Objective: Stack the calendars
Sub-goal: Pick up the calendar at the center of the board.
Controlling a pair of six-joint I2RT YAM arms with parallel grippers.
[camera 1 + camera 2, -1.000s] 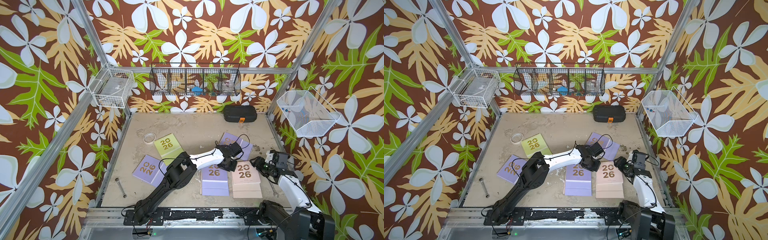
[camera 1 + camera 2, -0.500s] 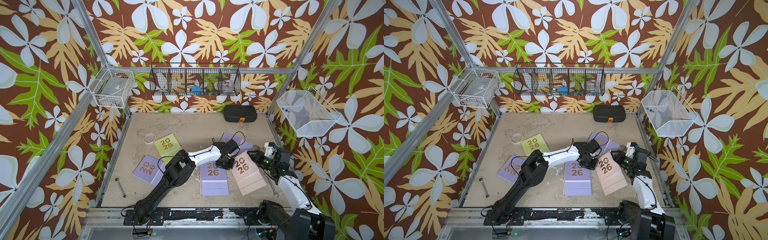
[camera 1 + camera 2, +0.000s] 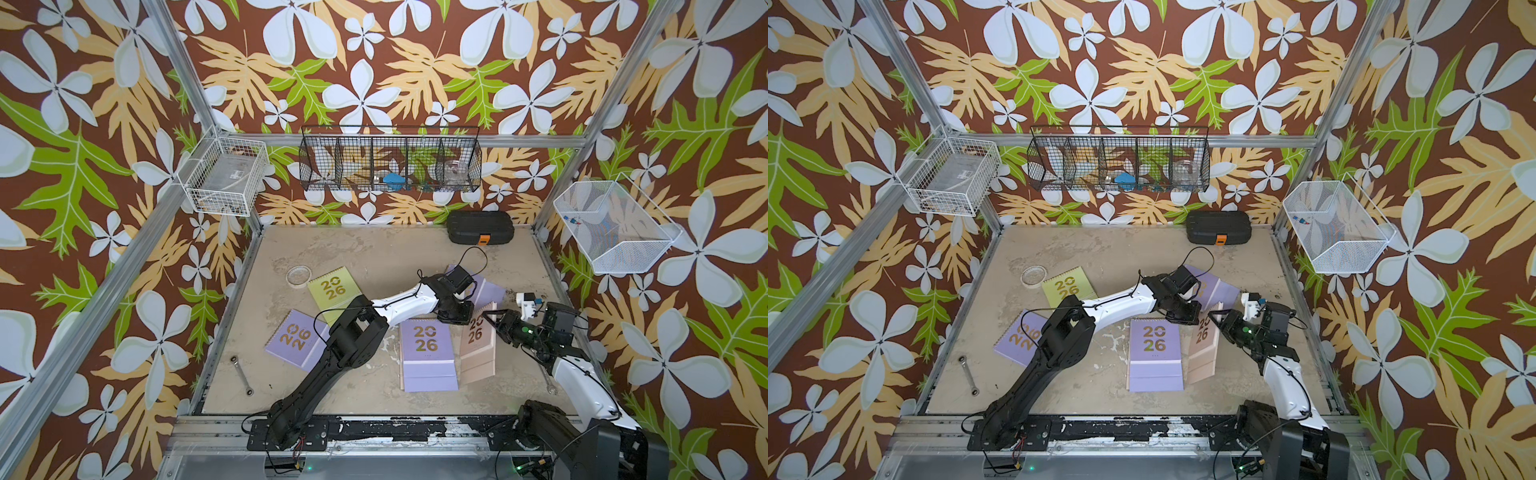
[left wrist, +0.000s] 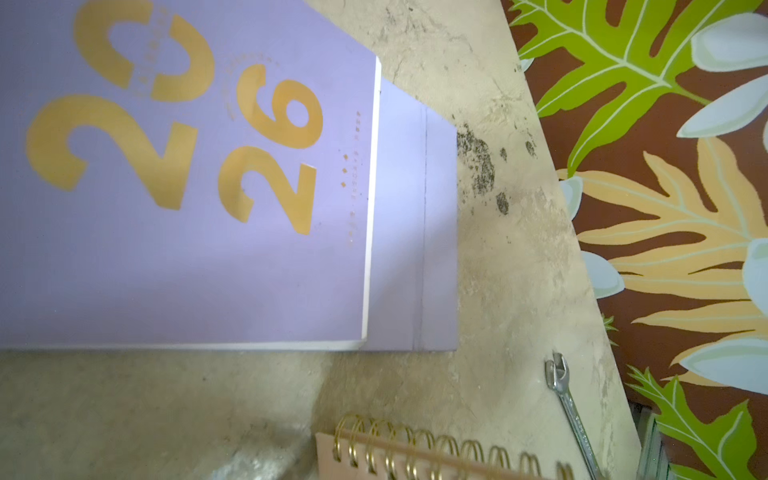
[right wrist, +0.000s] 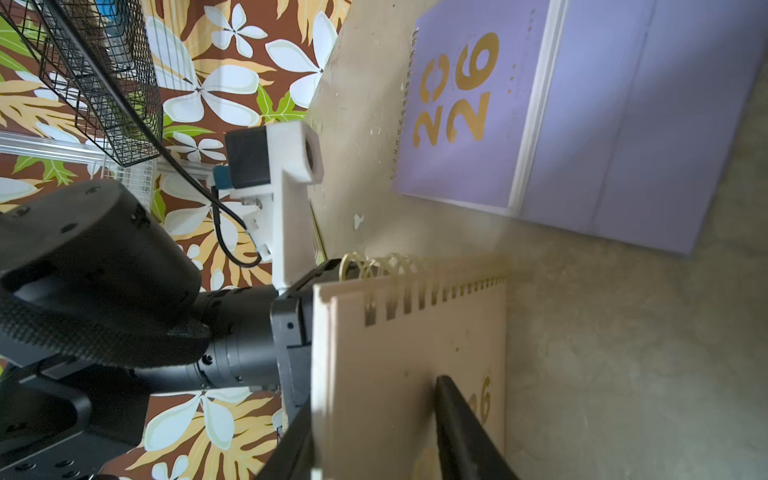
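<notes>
In both top views a pale pink calendar (image 3: pixel 478 345) (image 3: pixel 1202 345) stands steeply tilted on one long edge beside a flat lilac calendar (image 3: pixel 428 357). My right gripper (image 3: pixel 494 322) (image 5: pixel 374 436) is part open around the pink calendar (image 5: pixel 415 353), with one finger (image 5: pixel 457 415) across its cover. My left gripper (image 3: pixel 455 318) (image 3: pixel 1183 316) is shut at the pink calendar's spiral end (image 4: pixel 415 457); whether it touches is unclear. Behind it lies another lilac calendar (image 3: pixel 486 291). A lime green calendar (image 3: pixel 334 289) and a third lilac calendar (image 3: pixel 295 338) lie flat to the left.
A black case (image 3: pixel 480 227) with an orange latch sits at the back wall. A tape roll (image 3: pixel 299 275) lies by the green calendar. One wrench (image 3: pixel 242 374) lies front left, another wrench (image 3: pixel 548 378) by the right arm. Wire baskets (image 3: pixel 390 160) hang on the walls.
The right gripper closed partway around the pink calendar's right edge and raised it, so it went from flat to steeply tilted towards the centre lilac one. The left gripper stayed shut at its spiral end.
</notes>
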